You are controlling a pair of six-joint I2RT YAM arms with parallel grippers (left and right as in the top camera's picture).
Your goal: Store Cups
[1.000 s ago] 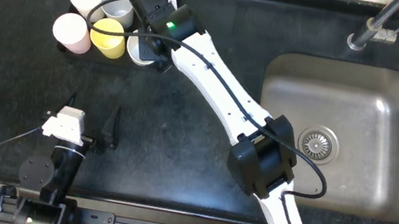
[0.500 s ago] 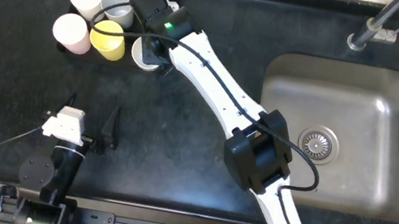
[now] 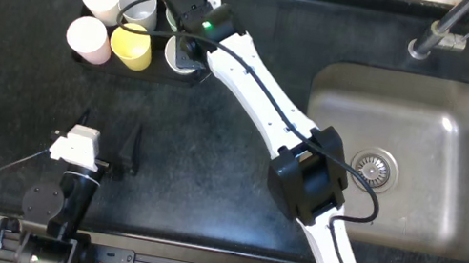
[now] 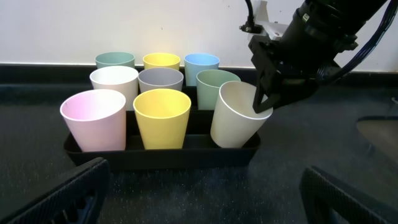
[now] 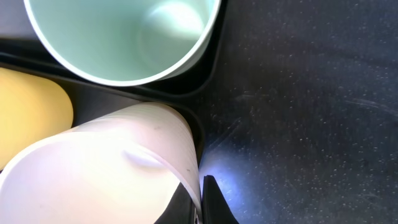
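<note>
At about 7 o'clock on the worktop (image 3: 209, 166), the left hand (image 4: 202, 190) sat parked with its fingers wide apart, holding nothing, and it had not stirred over the last second. Up at about 11 o'clock stood the black tray (image 4: 161, 155). Its near row held a pink cup (image 4: 94, 118) and a yellow cup (image 4: 161, 117), with six more cups in the two rows behind. Both near cups appeared to have slid a touch toward 3 o'clock, so the tray had probably been nudged. The real change was at the tray's 5 o'clock corner. The right hand (image 4: 264, 102), clamped on the rim of the cream cup (image 4: 235, 121), had carried it from just beside the yellow cup toward 1 o'clock and into the last free slot. The cup's base sat behind the tray wall, but the cup leaned, rim tipped toward 3 o'clock, not yet upright. The storing looked nearly finished. What seemed left was to stand the cup straight and let go without dragging the tray further. The sink (image 3: 403, 161) at 3 o'clock played no part.
</note>
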